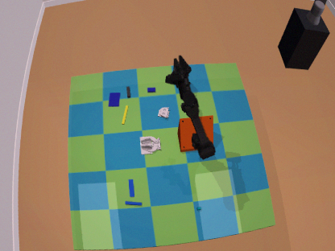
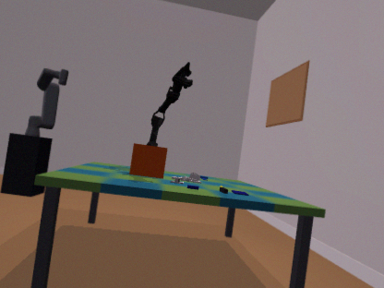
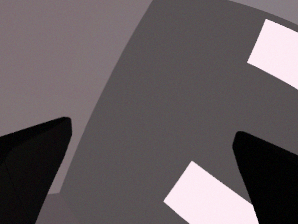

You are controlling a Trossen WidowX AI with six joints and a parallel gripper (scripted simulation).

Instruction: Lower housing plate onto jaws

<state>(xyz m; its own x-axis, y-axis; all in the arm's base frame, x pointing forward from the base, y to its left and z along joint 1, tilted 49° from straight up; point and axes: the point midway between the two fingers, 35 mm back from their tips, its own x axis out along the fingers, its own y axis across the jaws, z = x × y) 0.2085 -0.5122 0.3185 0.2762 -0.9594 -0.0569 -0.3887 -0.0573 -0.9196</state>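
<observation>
A small white plate-like part [image 1: 163,113] [image 2: 177,180], which looks like the housing plate, lies on the table with small round marks on its top. A larger white part [image 1: 150,145] [image 2: 194,176] with raised grey-shaded shapes, which looks like the base with the jaws, lies apart from it. The pins and stubs are too small to tell. My gripper [image 1: 178,59] [image 2: 186,66] [image 3: 156,134] is open and empty, raised high above the table and pointing up, away from both white parts. The wrist view shows only wall, ceiling and lights between the fingers.
The orange block [image 1: 185,134] [image 2: 149,161] stands under my arm. On the checkered table lie a dark blue plate [image 1: 114,99], a black bar [image 1: 129,92], a small blue block [image 1: 151,90], a yellow bar [image 1: 125,115], two blue bars [image 1: 131,188] [image 1: 134,203] and a teal piece [image 1: 199,208].
</observation>
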